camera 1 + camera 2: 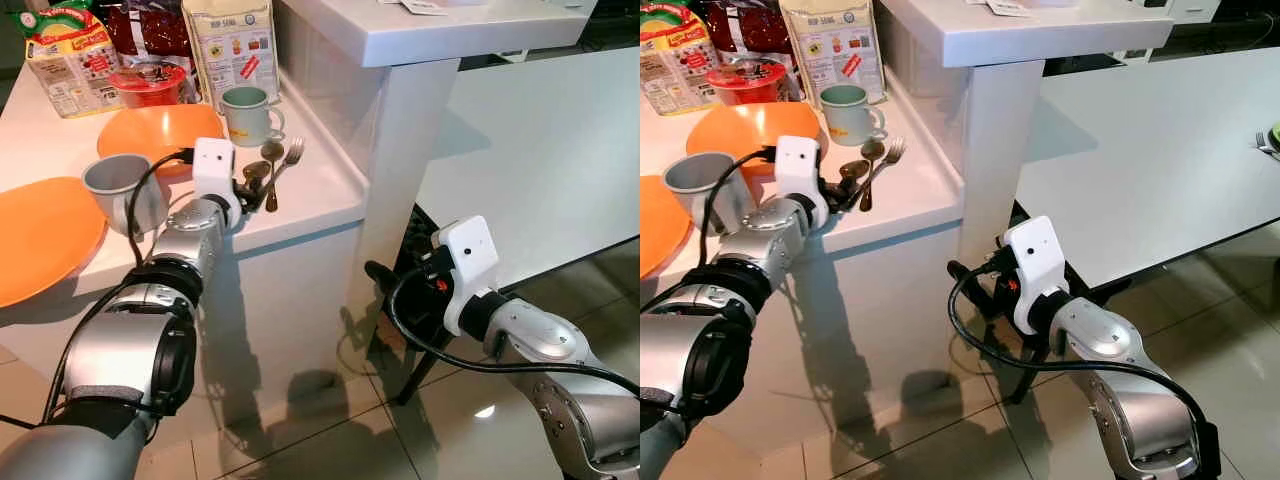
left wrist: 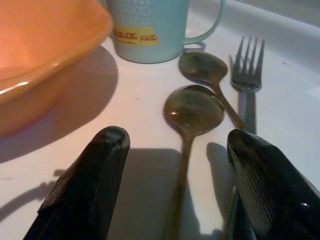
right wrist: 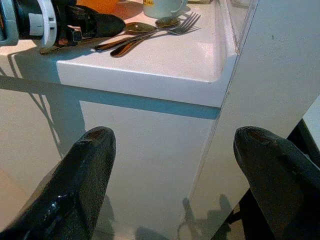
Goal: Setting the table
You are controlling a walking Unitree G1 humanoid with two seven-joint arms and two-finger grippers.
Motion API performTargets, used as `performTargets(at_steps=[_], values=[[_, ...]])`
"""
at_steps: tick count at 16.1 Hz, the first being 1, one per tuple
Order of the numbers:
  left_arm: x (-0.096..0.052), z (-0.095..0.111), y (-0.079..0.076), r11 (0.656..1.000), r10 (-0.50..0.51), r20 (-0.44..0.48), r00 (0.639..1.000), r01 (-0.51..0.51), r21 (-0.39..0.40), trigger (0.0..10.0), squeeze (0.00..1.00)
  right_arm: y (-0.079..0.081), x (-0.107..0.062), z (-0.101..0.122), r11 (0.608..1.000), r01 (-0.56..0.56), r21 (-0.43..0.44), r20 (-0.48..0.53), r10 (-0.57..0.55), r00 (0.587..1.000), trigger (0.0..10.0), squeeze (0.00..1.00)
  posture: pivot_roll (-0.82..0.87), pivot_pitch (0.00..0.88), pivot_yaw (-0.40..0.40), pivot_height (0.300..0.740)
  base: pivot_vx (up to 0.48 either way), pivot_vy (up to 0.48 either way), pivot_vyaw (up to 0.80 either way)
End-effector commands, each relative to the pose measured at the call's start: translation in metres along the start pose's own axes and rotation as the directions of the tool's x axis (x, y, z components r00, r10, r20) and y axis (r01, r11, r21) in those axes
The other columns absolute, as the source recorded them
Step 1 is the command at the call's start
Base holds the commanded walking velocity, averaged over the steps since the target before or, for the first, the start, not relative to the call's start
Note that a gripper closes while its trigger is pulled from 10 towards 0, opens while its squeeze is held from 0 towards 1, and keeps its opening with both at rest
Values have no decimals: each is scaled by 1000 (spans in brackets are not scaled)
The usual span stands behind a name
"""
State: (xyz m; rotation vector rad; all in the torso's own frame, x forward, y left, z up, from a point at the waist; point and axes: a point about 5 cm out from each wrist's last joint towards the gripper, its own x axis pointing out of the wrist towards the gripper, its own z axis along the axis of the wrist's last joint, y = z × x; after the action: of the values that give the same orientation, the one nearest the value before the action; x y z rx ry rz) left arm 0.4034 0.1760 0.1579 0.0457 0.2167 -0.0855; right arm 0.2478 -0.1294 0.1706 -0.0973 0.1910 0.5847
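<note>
Two spoons (image 2: 192,112) and a fork (image 2: 246,75) lie lengthwise — bowls toward the mug (image 2: 150,27) — by the spread left tool (image 2: 175,185).

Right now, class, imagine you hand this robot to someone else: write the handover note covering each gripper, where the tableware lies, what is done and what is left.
Left gripper: open, low over the white counter, fingers on either side of the handle of the nearer spoon; nothing gripped.
Right gripper: open, empty, slightly above counter height beside the white pillar.
Things: second spoon and fork lie beside the first; mug, orange bowl, metal cup and orange plate on the same counter.
Done: no cutlery lifted.
Left: probably grip the spoon, then carry the pieces to the table.
</note>
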Motion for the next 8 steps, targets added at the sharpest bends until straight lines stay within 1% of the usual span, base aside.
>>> performTargets(at_steps=[1, 4, 6, 8], values=[[1, 3, 1, 1000, 7, 4, 1000, -7, -5, 10000, 0, 2, -1, 5, 1000, -8, -10, 10, 8, 1000, 10000, 0, -178, 0, -9, 740, 0, 0, 0], [0, -7, -4, 1000, -25, -37, 999, 25, 9, 10000, 0, 3, -1, 5, 1000, -12, -11, 8, 12, 1000, 10000, 0, -180, 0, -9, 740, 0, 0, 0], [0, -9, -6, 999, -33, -46, 998, 34, 7, 10000, 0, 3, -1, 5, 1000, -12, -11, 7, 12, 1000, 10000, 0, -180, 0, -9, 740, 0, 0, 0], [0, -11, -7, 999, -29, -58, 998, 32, 36, 10000, 0, 4, -2, 5, 1000, -13, -12, 7, 13, 1000, 10000, 0, -182, 0, -7, 740, 0, 0, 0]])
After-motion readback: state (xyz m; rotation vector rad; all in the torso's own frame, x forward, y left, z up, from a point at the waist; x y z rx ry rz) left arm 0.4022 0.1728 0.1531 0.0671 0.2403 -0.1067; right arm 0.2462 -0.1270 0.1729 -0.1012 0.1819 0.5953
